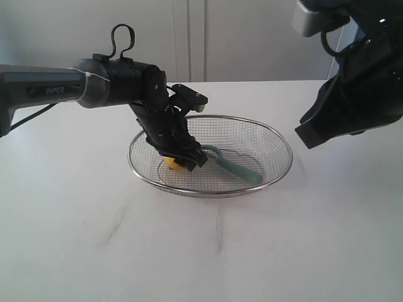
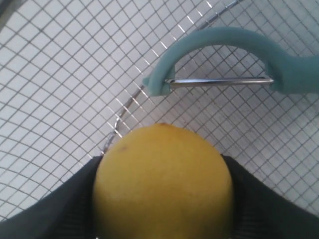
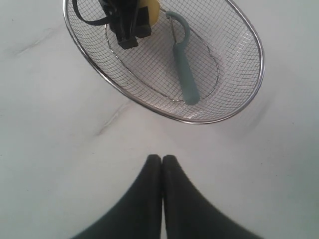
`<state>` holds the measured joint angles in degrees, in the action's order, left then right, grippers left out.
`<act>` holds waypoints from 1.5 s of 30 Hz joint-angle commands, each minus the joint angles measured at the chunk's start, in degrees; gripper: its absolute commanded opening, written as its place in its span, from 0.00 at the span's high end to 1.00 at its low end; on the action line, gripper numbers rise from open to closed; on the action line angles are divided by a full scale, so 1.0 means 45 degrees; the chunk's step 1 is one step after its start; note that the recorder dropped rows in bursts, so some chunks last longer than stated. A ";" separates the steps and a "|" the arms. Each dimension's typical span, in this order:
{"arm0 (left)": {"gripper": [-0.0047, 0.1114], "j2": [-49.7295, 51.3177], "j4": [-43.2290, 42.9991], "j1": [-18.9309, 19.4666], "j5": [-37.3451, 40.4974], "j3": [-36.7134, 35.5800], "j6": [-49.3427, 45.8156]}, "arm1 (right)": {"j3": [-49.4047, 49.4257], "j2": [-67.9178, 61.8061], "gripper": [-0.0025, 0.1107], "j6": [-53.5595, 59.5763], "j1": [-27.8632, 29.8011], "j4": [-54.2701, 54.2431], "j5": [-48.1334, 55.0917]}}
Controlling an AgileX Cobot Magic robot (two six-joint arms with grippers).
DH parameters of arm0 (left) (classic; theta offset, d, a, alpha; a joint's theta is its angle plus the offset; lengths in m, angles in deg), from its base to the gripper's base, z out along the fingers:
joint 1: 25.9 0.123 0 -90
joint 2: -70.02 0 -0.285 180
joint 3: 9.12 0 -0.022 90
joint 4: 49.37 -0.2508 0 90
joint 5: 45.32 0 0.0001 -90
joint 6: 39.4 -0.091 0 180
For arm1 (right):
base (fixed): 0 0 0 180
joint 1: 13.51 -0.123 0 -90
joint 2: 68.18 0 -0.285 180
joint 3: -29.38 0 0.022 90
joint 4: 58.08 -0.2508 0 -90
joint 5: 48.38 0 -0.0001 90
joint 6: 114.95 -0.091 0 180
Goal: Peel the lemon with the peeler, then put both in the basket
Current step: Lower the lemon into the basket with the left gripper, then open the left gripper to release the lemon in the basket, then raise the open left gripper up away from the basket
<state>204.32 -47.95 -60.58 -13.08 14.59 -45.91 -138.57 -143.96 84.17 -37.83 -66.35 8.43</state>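
The left gripper (image 1: 183, 162) clasps the lemon (image 2: 162, 184) low in the basket (image 1: 267, 141), left of the peeler (image 3: 183, 69). We judge it ready for release. The right gripper (image 3: 162, 162) hangs closed and empty.

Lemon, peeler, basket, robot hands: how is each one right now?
basket, upright on the table.
lemon, inside the basket, skin yellow where it shows.
peeler, lying loose in the basket beside the lemon.
left hand, shut on the lemon.
right hand, shut, empty, above the table.

One lemon (image 2: 162, 184), one peeler (image 3: 182, 64), one basket (image 1: 258, 135)
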 commanded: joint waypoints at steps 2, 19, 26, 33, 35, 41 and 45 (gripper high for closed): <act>0.43 0.0024 0.0203 -0.0045 0.0096 0.0058 0.0107 | -0.0044 0.0092 0.98 0.0075 0.0092 0.0052 -0.0042; 0.19 -0.1193 0.0147 -0.0045 0.1966 0.0913 0.0107 | -0.0044 0.0092 0.98 0.0075 0.0092 0.0052 -0.0042; 0.55 -0.2515 -0.0317 -0.0045 0.4507 0.1308 0.0107 | -0.0044 0.0092 0.98 0.0075 0.0092 0.0052 -0.0042; 0.96 -0.2941 -0.0428 -0.0045 0.5252 0.1308 0.0107 | -0.0044 0.0092 0.98 0.0075 0.0092 0.0052 -0.0042; 0.96 -0.2966 -0.0428 -0.0045 0.5264 0.1308 0.0107 | -0.0044 0.0092 0.98 0.0075 0.0092 0.0052 -0.0042; 0.96 -0.2943 -0.0428 -0.0045 0.4322 0.1308 0.0107 | -0.0044 0.0092 0.98 0.0075 0.0092 0.0052 -0.0042; 0.96 -0.2943 -0.0428 -0.0045 0.3839 0.1308 0.0107 | -0.0044 0.0092 0.98 0.0075 0.0092 0.0052 -0.0042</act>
<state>191.92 -50.24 -60.58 5.02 20.31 -45.91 -138.57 -143.96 84.17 -37.83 -66.35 8.43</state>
